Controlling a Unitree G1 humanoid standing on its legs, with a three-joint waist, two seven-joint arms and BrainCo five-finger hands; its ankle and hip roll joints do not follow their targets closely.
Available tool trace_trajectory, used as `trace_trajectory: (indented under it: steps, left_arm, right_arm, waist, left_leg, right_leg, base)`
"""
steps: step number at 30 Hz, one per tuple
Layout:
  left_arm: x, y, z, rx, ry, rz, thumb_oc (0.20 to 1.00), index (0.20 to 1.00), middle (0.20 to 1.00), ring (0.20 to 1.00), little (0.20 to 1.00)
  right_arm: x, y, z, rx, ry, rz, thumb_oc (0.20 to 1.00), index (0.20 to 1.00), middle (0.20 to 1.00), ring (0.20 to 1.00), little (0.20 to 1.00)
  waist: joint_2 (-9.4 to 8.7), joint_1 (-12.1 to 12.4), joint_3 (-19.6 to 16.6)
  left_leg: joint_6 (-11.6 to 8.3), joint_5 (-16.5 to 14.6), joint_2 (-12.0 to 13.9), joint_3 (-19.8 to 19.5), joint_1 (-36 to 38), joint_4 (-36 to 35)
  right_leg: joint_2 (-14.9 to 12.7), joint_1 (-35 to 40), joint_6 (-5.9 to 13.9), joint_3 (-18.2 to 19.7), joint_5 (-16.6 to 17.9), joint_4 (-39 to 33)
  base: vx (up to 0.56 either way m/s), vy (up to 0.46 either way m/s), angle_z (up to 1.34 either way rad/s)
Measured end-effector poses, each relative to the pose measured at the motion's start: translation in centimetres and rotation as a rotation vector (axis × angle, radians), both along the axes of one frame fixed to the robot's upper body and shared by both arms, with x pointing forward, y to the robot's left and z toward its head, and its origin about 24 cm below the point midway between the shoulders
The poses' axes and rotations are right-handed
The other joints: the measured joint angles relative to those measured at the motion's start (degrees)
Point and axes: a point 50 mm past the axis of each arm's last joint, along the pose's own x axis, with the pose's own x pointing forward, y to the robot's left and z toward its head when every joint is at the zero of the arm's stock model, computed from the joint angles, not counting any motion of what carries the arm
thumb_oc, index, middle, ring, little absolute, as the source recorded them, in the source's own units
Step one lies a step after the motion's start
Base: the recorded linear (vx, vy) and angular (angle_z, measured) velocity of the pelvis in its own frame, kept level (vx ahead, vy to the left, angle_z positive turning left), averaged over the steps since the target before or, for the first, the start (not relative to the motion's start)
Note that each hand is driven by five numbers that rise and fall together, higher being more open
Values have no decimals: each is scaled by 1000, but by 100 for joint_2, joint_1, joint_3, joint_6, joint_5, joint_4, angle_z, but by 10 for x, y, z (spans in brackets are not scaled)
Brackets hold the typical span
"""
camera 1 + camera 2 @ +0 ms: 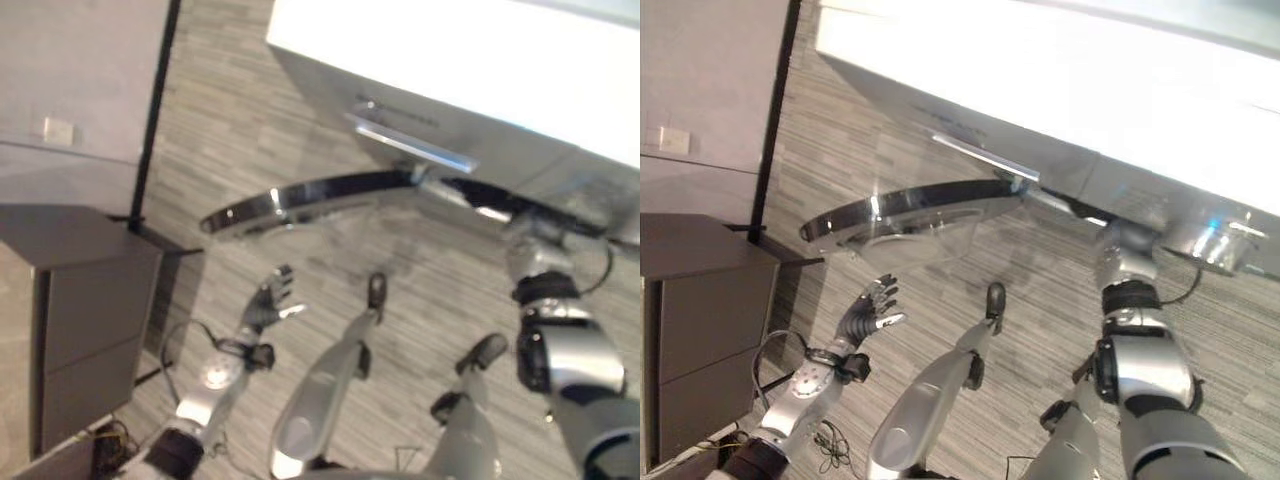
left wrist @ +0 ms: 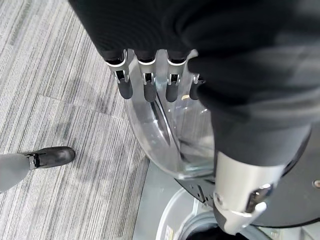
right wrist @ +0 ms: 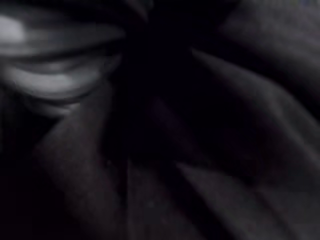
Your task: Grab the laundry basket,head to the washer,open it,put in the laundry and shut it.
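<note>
Grey striped floor (image 1: 300, 120) | washer door (image 1: 910, 215) swung open above left hand (image 1: 868, 308) (fingers straight, holding nothing) | right hand inside washer (image 1: 480, 90), grip unreadable

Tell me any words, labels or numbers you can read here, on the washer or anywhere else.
None can be read.
Washer front: faint marks above the drawer handle, too blurred to read.
Washer rim by the open door: a small sticker, too small to read.
Wall plate: blank.
Open door, cabinet: no print visible.
Right wrist view: dark folds, no text.
</note>
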Motion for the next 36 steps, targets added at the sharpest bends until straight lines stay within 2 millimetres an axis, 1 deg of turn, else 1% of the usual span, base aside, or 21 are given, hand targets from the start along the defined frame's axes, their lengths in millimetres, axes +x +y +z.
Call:
trace_trajectory:
  steps: [2, 3, 6, 9, 10, 11, 12, 15, 18, 20, 21, 22, 23, 27, 28, 31, 33, 34, 35, 36]
  left_arm:
    - [0, 1, 0, 6, 0, -1, 1000, 1000, 1000, 1000, 1000]
    - [1, 1, 2, 10, -6, -6, 1000, 1000, 1000, 1000, 1000]
    - [3, 0, 4, 15, -14, -15, 1000, 1000, 1000, 1000, 1000]
    - [4, 2, 7, 22, -29, -20, 1000, 1000, 1000, 1000, 1000]
    - [4, 3, 8, 28, -30, -24, 1000, 1000, 1000, 1000, 1000]
    - [4, 4, 10, 34, -38, -37, 1000, 1000, 1000, 1000, 1000]
    - [4, 6, 13, 45, -50, -47, 1000, 1000, 1000, 1000, 1000]
    - [5, 8, 12, 43, -43, -42, 1000, 1000, 1000, 1000, 1000]
    - [6, 9, 10, 40, -27, -35, 1000, 1000, 1000, 1000, 1000]
    - [6, 9, 11, 40, -27, -37, 1000, 1000, 1000, 1000, 1000]
    - [6, 9, 10, 37, -23, -34, 1000, 1000, 1000, 1000, 1000]
    - [6, 9, 11, 32, -22, -34, 1000, 1000, 1000, 1000, 1000]
    - [6, 9, 11, 32, -21, -34, 1000, 1000, 1000, 1000, 1000]
    - [6, 9, 10, 34, -17, -34, 1000, 1000, 1000, 1000, 1000]
    - [6, 9, 10, 34, -17, -33, 1000, 1000, 1000, 1000, 1000]
    - [6, 9, 10, 32, -18, -30, 1000, 1000, 1000, 1000, 1000]
    - [7, 10, 11, 30, -22, -21, 1000, 1000, 1000, 1000, 1000]
    - [8, 11, 10, 24, -22, -8, 1000, 1000, 1000, 1000, 1000]
    - [8, 10, 10, 18, -22, -6, 1000, 1000, 1000, 1000, 1000]
    - [9, 12, 10, 13, -25, 21, 1000, 1000, 1000, 1000, 1000]
  right_arm:
    - [-4, -7, 16, -19, -42, -30, 200, 200, 200, 200, 200]
    - [-11, -15, 32, -51, -96, -65, 200, 200, 200, 200, 200]
    - [-14, -19, 36, -62, -107, -96, 200, 200, 200, 200, 200]
    - [-16, -24, 45, -93, -100, -120, 200, 200, 200, 200, 200]
    - [-14, -26, 48, -85, -85, -127, 228, 228, 228, 228, 228]
    - [-12, -31, 50, -88, -55, -142, 768, 768, 768, 768, 768]
    - [-11, -35, 51, -59, -43, -127, 1000, 1000, 1000, 1000, 1000]
    - [-8, -39, 53, 18, -54, -60, 1000, 1000, 1000, 1000, 1000]
    - [0, -33, 47, 48, -63, 67, 1000, 1000, 1000, 1000, 1000]
    - [1, -31, 47, 57, -75, 106, 1000, 1000, 1000, 1000, 1000]
    - [5, -26, 42, 80, -84, 141, 1000, 1000, 1000, 1000, 1000]
    - [12, -15, 31, 150, -88, 182, 1000, 1000, 1000, 1000, 1000]
    - [14, -11, 26, 181, -89, 198, 1000, 1000, 1000, 1000, 1000]
    - [22, 5, 14, 209, -78, 258, 1000, 1000, 1000, 1000, 1000]
    - [25, 14, 11, 197, -67, 278, 1000, 1000, 1000, 1000, 1000]
    - [26, 41, 14, 95, -122, 368, 1000, 1000, 1000, 1000, 1000]
    - [26, 72, 18, -6, -153, 425, 1000, 1000, 1000, 1000, 1000]
    - [21, 72, 14, -34, -160, 404, 1000, 1000, 1000, 1000, 1000]
    - [20, 73, 7, -44, -133, 389, 1000, 1000, 1000, 1000, 1000]
    - [12, 85, 6, -69, -171, 402, 1000, 1000, 1000, 1000, 1000]
  waist:
    - [0, 7, 0]
    - [9, 1, -7]
    - [8, 2, -6]
    - [6, 4, -9]
    - [4, 5, -10]
    - [4, 10, -10]
    - [6, 5, -11]
    - [5, 2, -10]
    - [-18, -23, 0]
    - [-30, -26, -3]
    - [-52, -58, -4]
    - [-112, -130, -5]
    - [-135, -149, -9]
    - [-187, -244, -7]
    - [-189, -272, -8]
    - [-189, -309, -8]
    - [-191, -337, -7]
    - [-197, -335, -3]
    - [-209, -388, -1]
    - [-236, -418, 8]
  left_leg:
    - [0, 0, -3, -15, -25, 1]
    - [0, 0, -9, -64, -124, 82]
    - [1, -1, -12, -67, -203, 137]
    - [2, -1, -9, -74, -319, 180]
    - [48, 30, -13, -75, -357, 185]
    - [55, 35, -13, -74, -394, 187]
    - [79, 52, -11, -74, -471, 191]
    - [122, 80, -15, -66, -551, 194]
    - [138, 91, -20, -58, -574, 231]
    - [150, 83, -17, -43, -578, 268]
    - [150, 82, -12, -33, -575, 280]
    - [151, 83, 2, -1, -567, 296]
    - [151, 82, 6, 9, -567, 310]
    - [158, 77, 19, 35, -565, 346]
    - [167, 71, 21, 59, -563, 363]
    - [167, 70, 27, 72, -563, 366]
    - [167, 70, 30, 84, -563, 368]
    - [167, 70, 27, 89, -565, 368]
    - [165, 69, 28, 88, -570, 371]
    - [166, 69, 39, 107, -567, 370]
  right_leg:
    - [1, -5, 1, -19, 0, 0]
    - [-2, -23, 1, -70, -1, 0]
    - [-2, -52, 1, -72, 0, 1]
    - [-1, -146, 15, -70, 8, 10]
    - [-3, -172, 42, -73, 25, 11]
    - [-4, -210, 51, -70, 31, 24]
    - [-5, -284, 78, -66, 51, 32]
    - [-12, -352, 106, -60, 103, 36]
    - [-15, -352, 106, -55, 141, 37]
    - [-14, -350, 104, -33, 160, 38]
    - [-12, -350, 98, -20, 170, 39]
    - [-7, -352, 94, 9, 183, 39]
    - [-4, -352, 91, 20, 186, 39]
    - [4, -352, 75, 55, 206, 40]
    - [0, -352, 69, 79, 221, 40]
    - [1, -359, 65, 96, 228, 40]
    - [3, -368, 67, 116, 236, 41]
    - [0, -370, 68, 118, 238, 41]
    - [3, -387, 69, 126, 238, 49]
    - [-2, -422, 67, 157, 235, 94]
  base:
    - [15, 10, 8]
    - [10, 16, 14]
    - [4, 3, 7]
    - [-4, -4, 1]
    - [-5, 1, 3]
    - [0, 0, 0]
    - [0, 0, 0]
    - [-2, -1, 1]
    - [-3, -2, 1]
    - [-20, -10, -4]
    - [-39, -11, -8]
    - [-40, -8, -8]
    - [-30, -5, -7]
    - [-14, 4, -3]
    - [-40, 17, -5]
    - [-11, 4, -1]
    - [-22, 0, -1]
    - [-37, 3, -1]
    - [-47, 5, -4]
    - [-33, 5, -5]
